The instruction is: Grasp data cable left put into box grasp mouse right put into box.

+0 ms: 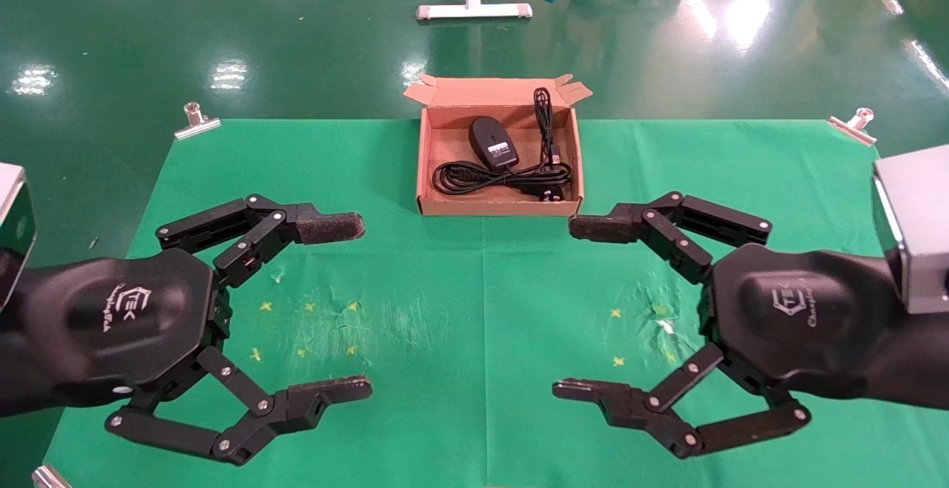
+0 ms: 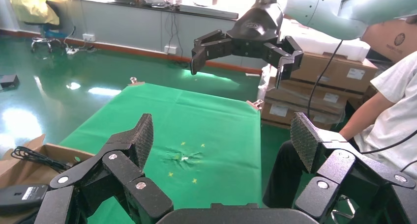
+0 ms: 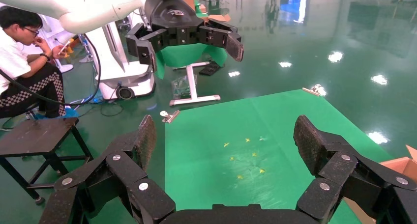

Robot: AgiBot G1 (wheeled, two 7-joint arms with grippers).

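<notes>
A glossy dark green floor [image 1: 148, 35] fills the room and mirrors bright ceiling lights in white patches. A green cloth [image 1: 474, 280] covers the table, held at its far corners by metal clips [image 1: 197, 121]. Beyond the cloth's far edge stands a white T-shaped stand foot [image 1: 473, 7] on the floor. To one side of the cloth, stacked cardboard cartons [image 2: 339, 74] sit against a grey wall [image 2: 128, 27]. On the opposite side, a dark stool [image 3: 37, 135] stands beside a seated person [image 3: 24, 67].
</notes>
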